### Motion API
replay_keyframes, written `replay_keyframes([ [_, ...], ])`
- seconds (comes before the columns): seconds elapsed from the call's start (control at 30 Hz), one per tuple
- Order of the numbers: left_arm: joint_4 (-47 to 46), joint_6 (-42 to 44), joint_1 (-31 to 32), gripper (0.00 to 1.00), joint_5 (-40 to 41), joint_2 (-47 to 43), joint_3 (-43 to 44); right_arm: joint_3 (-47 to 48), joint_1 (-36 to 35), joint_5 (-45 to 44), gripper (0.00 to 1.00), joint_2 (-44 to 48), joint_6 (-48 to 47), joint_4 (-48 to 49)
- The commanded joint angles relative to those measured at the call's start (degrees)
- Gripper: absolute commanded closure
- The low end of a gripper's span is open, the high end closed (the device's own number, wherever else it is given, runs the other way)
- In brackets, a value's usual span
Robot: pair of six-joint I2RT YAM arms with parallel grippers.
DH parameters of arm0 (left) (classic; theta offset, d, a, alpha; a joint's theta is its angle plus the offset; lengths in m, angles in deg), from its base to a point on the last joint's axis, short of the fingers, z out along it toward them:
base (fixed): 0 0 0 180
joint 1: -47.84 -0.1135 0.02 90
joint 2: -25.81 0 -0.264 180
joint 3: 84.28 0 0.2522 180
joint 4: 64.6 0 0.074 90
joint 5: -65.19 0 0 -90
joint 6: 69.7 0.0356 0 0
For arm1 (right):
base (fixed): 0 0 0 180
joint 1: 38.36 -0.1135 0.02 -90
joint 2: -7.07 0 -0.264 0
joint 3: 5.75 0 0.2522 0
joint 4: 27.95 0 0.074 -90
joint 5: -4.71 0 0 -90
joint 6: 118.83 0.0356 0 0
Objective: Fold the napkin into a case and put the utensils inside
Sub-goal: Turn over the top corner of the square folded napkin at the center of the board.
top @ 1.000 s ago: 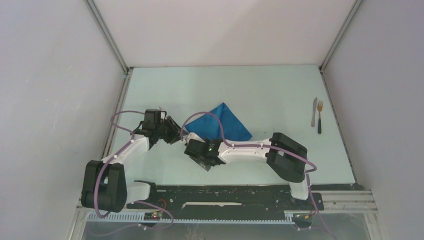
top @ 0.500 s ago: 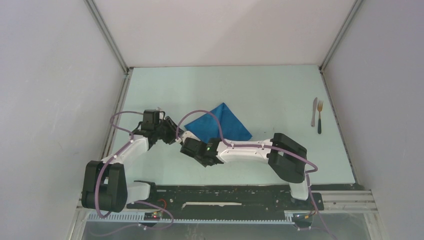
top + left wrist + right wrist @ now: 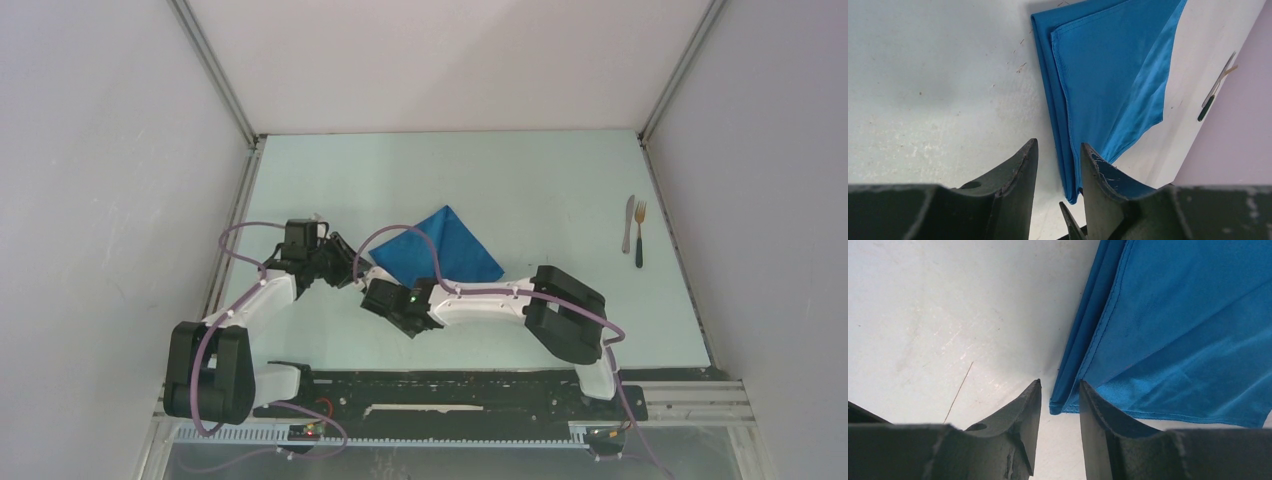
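The blue napkin (image 3: 445,245) lies folded into a layered four-cornered shape on the table. Its near left corner sits between both grippers. My left gripper (image 3: 352,271) is partly open and low beside that corner. In the left wrist view the napkin's (image 3: 1108,75) folded edge runs down between my left gripper's (image 3: 1058,150) fingers. My right gripper (image 3: 376,291) is partly open too. In the right wrist view the napkin's (image 3: 1173,330) corner lies just ahead of my right gripper (image 3: 1059,385). The knife (image 3: 627,222) and the dark-handled fork (image 3: 639,235) lie side by side at the far right.
The pale table (image 3: 520,180) is walled on the left, back and right. The utensils lie close to the right wall and also show in the left wrist view (image 3: 1215,92). One right finger (image 3: 1068,225) pokes into the left wrist view.
My right gripper has barely moved at the napkin's near left corner, but its fingers have closed partway. My left gripper has barely moved. The napkin lies as before.
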Motion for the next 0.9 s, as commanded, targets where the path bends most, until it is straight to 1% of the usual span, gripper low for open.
replay_keyframes([
  [0.0, -1.65, 1.69, -0.66, 0.59, -1.12, -0.14, -0.06, 1.73, 0.84, 0.17, 0.58, -0.57, 1.67, -0.6],
  [0.13, -1.89, 1.71, -0.83, 0.59, -1.11, -0.27, -0.31, 1.0, 1.98, 1.28, 0.58, -0.86, 2.55, -0.48],
  [0.27, -2.02, 1.7, -0.91, 0.59, -1.32, -0.05, -0.53, 0.66, 3.56, 4.58, 0.59, -1.4, 3.59, -0.5],
  [0.6, -2.01, 1.79, -1.45, 0.59, -1.49, -0.62, -0.77, 0.37, 5.41, 6.91, 0.6, -2.84, 4.53, -1.22],
  [0.63, -2.02, 1.79, -1.53, 0.59, -1.63, -0.69, -0.77, 0.47, 5.55, 6.82, 0.61, -2.96, 4.73, -1.39],
  [0.7, -2.01, 1.79, -1.58, 0.59, -1.65, -0.92, -0.99, 0.98, 5.74, 5.95, 0.72, -3.49, 5.25, -2.22],
  [0.83, -2.57, 1.47, -1.59, 0.58, -1.66, -0.99, -1.4, 2.81, 5.5, 3.3, 0.87, -4.72, 5.97, -3.75],
  [0.87, -2.99, 1.26, -1.59, 0.57, -1.94, -0.74, -1.53, 2.97, 5.53, 2.97, 0.93, -4.63, 6.0, -3.65],
])
